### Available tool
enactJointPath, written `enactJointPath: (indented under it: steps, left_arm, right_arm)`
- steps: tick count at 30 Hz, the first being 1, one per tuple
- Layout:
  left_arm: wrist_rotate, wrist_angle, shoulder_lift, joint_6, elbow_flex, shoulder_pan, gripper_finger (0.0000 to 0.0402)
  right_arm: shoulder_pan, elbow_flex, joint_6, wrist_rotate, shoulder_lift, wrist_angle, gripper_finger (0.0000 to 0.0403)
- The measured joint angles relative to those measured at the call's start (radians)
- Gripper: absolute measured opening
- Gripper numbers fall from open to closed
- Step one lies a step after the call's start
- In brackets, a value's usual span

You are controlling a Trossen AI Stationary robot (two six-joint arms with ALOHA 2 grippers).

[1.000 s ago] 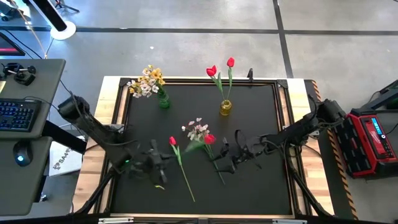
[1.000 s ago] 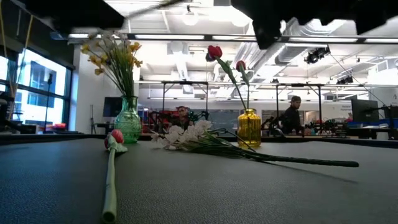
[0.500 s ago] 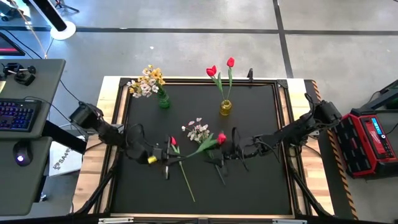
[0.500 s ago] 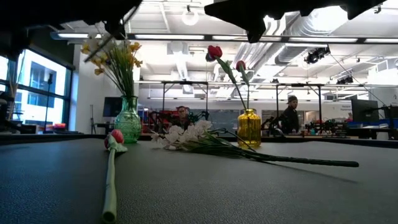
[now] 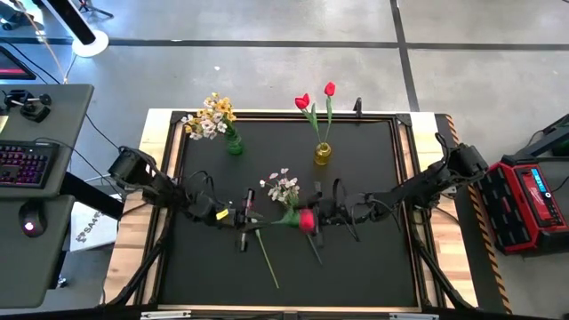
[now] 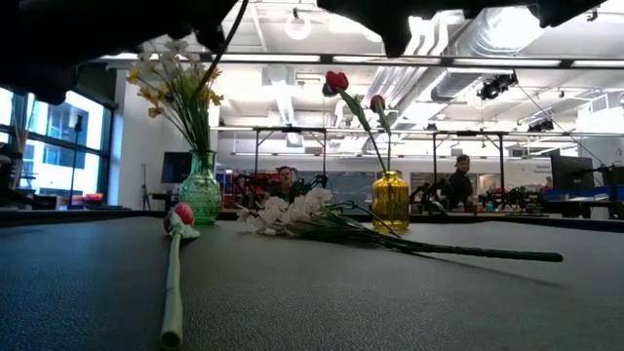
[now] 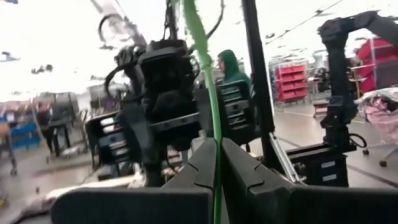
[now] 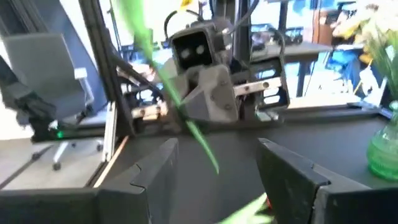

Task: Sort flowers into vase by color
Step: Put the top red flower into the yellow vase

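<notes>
A red tulip (image 5: 306,220) hangs level above the table's middle between my two grippers, head toward the right arm. My left gripper (image 5: 252,216) is shut on its green stem (image 7: 214,155). My right gripper (image 5: 318,216) is open beside the tulip's head, and in the right wrist view a green leaf (image 8: 177,99) runs between its spread fingers (image 8: 155,171) without touching them. Another red tulip (image 6: 174,273) and a white blossom spray (image 5: 284,188) lie flat on the mat. A green vase (image 5: 234,145) holds yellow and white blossoms. A yellow vase (image 5: 322,154) holds two red tulips. My left gripper pinches the tulip's thin green stem (image 7: 216,163) between its two fingers, lying in line with the stem and coming level from the table's left. The tulip is lifted clear of the mat, its stem running on toward the right gripper (image 7: 165,81).
The lying tulip's stem (image 5: 267,258) and the white spray's stem (image 5: 313,249) stretch toward the near edge under both grippers. The vases stand at the mat's far side. A desk with a keyboard (image 5: 22,164) is left of the table, a red case (image 5: 533,200) right of it.
My left gripper has moved toward the table's right and far side, carrying the tulip it already held between the arms. The tulip has swung: its head has come from the far side of the right gripper down toward the near side, level with the left gripper.
</notes>
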Motion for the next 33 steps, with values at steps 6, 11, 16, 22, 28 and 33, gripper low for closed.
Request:
enactJointPath:
  steps: [6, 11, 16, 22, 28, 33]
  left_arm:
    - [0.016, -0.002, -0.001, 0.042, 0.027, 0.020, 0.0000]
    - [0.038, -0.026, -0.001, 0.034, 0.044, 0.040, 0.0000]
    - [0.044, -0.081, -0.001, 0.018, 0.066, 0.046, 0.0000]
    - [0.036, -0.097, -0.001, 0.014, 0.074, 0.046, 0.0000]
    - [0.011, -0.109, -0.001, -0.004, 0.074, 0.046, 0.0000]
    - [-0.129, -0.156, -0.001, -0.027, 0.074, 0.043, 0.0014]
  right_arm:
    - [0.000, 0.000, -0.042, -0.078, -0.001, 0.125, 0.0202]
    - [0.000, 0.000, -0.062, -0.056, 0.000, 0.152, 0.0202]
    - [-0.014, 0.012, -0.071, -0.044, 0.000, 0.141, 0.0199]
    - [-0.017, 0.101, -0.129, -0.068, 0.000, -0.018, 0.0156]
    - [-0.006, 0.172, -0.143, -0.070, 0.000, -0.185, 0.0059]
    - [0.019, 0.260, -0.146, 0.060, -0.003, -0.409, 0.0011]
